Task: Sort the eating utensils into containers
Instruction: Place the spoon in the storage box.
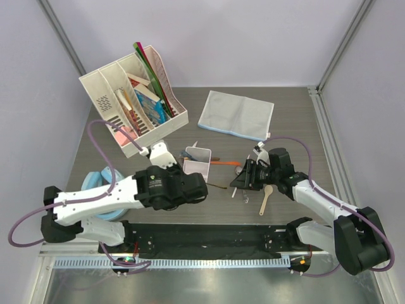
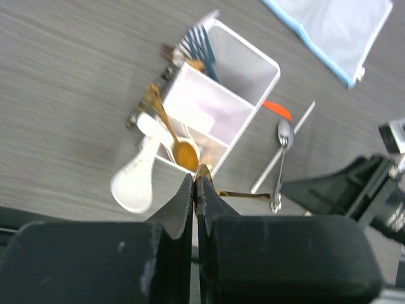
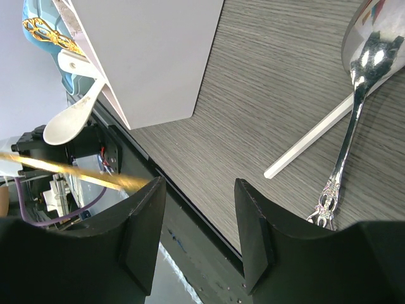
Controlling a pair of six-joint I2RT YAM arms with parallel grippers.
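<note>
White box [image 1: 199, 159] mid-table; wooden spoon [image 1: 266, 199] to its right; grey-blue cloth [image 1: 235, 114] behind; file organiser [image 1: 133, 101] far left

The white box [image 1: 198, 159] is hemmed in — the left gripper [image 2: 195, 182], pinched on a gold utensil [image 2: 243, 194], crowds its near end, and the file rack [image 1: 133, 95] looms behind-left. Right of it a silver spoon [image 2: 280, 168] and white stick [image 2: 262, 177] litter the table [image 1: 297, 133]; bare wood lies toward the cloth [image 1: 237, 114].

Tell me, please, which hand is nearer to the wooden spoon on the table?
Right. The right hand hangs open just left of the wooden spoon in the top view; the left hand, shut on a gold utensil, is farther left, beyond it.
</note>
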